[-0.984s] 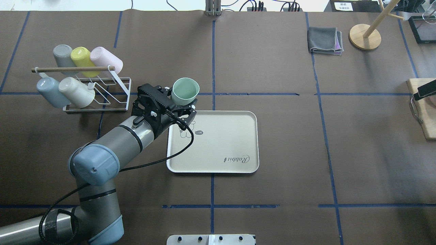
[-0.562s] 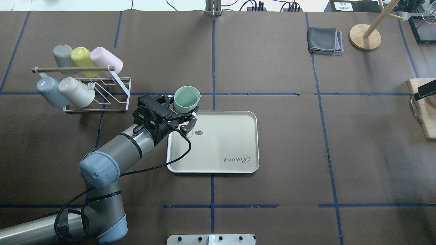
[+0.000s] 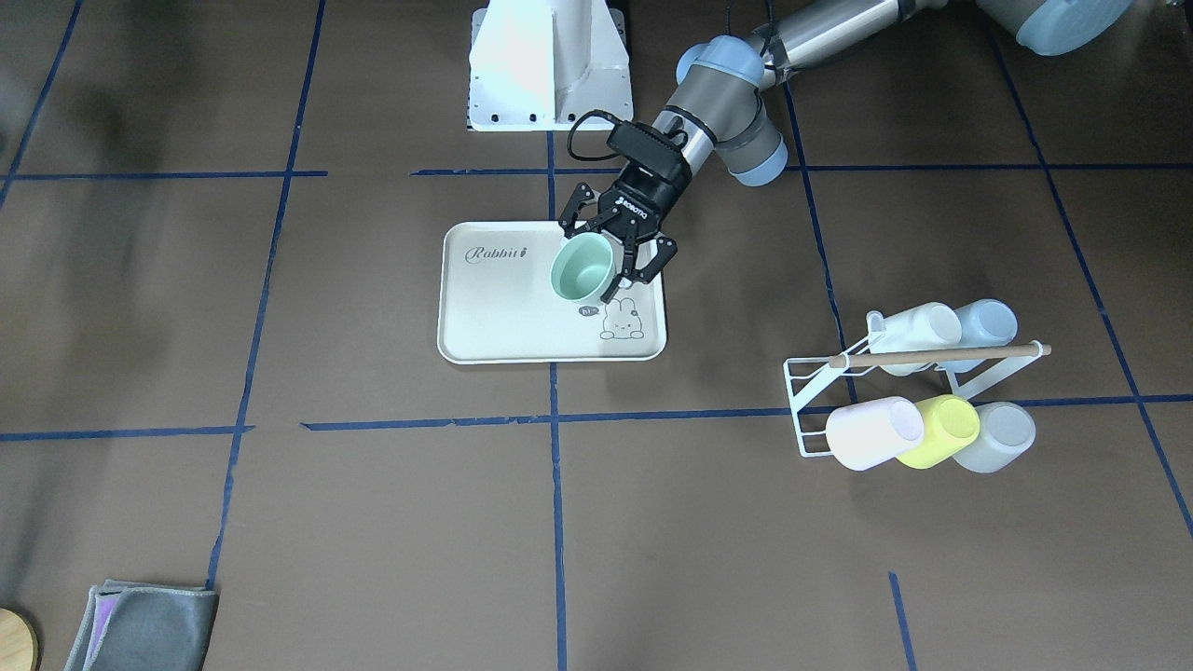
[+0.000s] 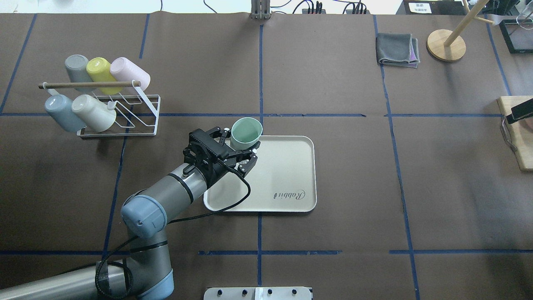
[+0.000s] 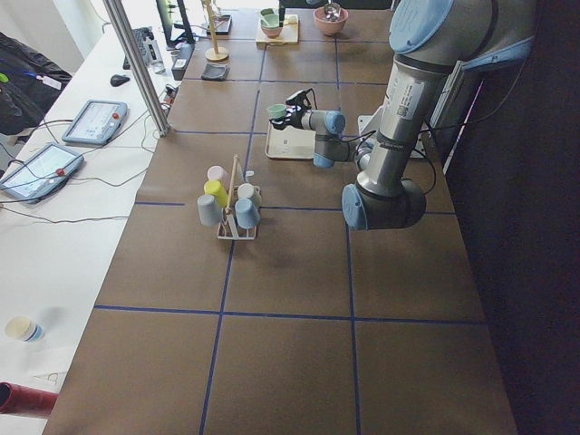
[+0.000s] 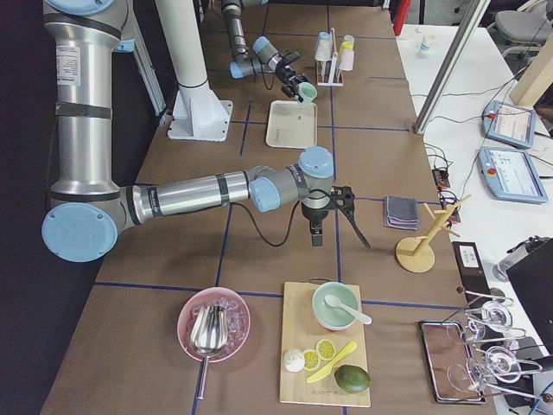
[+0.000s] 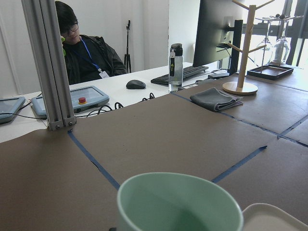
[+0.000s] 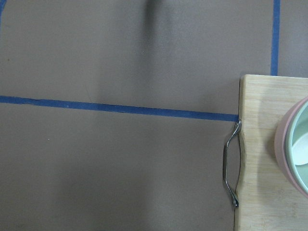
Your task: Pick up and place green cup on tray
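Note:
My left gripper (image 4: 238, 143) is shut on the pale mint-green cup (image 4: 246, 131), gripping its side wall with the mouth up and slightly tilted. It holds the cup a little above the far-left part of the cream "Rabbit" tray (image 4: 283, 175). In the front-facing view the cup (image 3: 580, 268) hangs over the tray (image 3: 494, 308) just above the bunny drawing, with the gripper (image 3: 606, 250) around it. The left wrist view shows the cup's rim (image 7: 178, 202) and a tray corner (image 7: 274, 216). My right gripper (image 6: 333, 212) hovers far right by a wooden board; it is open.
A white wire rack (image 4: 120, 116) with several pastel cups stands at the far left. A folded grey cloth (image 4: 397, 50) and a wooden stand (image 4: 445, 45) are at the far right. A wooden cutting board (image 4: 518, 137) with a metal handle lies at the right edge.
My left gripper has carried the green cup to the right and nearer the robot, from beside the tray's far-left corner to over the tray. The right arm has not moved.

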Controlling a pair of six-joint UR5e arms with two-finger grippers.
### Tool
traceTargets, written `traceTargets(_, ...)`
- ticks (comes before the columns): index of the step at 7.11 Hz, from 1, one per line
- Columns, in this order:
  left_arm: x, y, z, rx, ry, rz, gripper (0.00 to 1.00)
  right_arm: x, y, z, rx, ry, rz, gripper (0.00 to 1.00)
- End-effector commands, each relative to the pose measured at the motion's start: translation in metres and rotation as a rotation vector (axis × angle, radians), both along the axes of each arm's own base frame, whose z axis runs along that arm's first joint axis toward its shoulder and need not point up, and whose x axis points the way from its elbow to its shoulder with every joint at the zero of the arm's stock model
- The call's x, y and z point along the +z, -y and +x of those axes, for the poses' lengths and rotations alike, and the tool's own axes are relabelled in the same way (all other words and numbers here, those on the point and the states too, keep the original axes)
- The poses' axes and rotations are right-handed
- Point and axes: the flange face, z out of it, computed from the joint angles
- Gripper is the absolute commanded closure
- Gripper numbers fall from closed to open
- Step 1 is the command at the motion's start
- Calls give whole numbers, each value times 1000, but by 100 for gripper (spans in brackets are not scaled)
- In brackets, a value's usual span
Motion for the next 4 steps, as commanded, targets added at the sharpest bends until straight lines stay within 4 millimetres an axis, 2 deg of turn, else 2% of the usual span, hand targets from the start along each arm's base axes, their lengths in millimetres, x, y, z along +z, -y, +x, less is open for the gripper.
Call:
traceTargets(1, 5, -2, 17, 6, -45, 12, 57, 2, -1, 0, 0, -1, -5, 0)
traceTargets(2, 7, -2, 29, 11, -51, 13, 57, 5, -1, 0, 0, -3, -9, 0)
traceTargets(4, -4, -10, 38, 26, -63, 16, 57, 8, 1, 0, -3, -5, -12, 0)
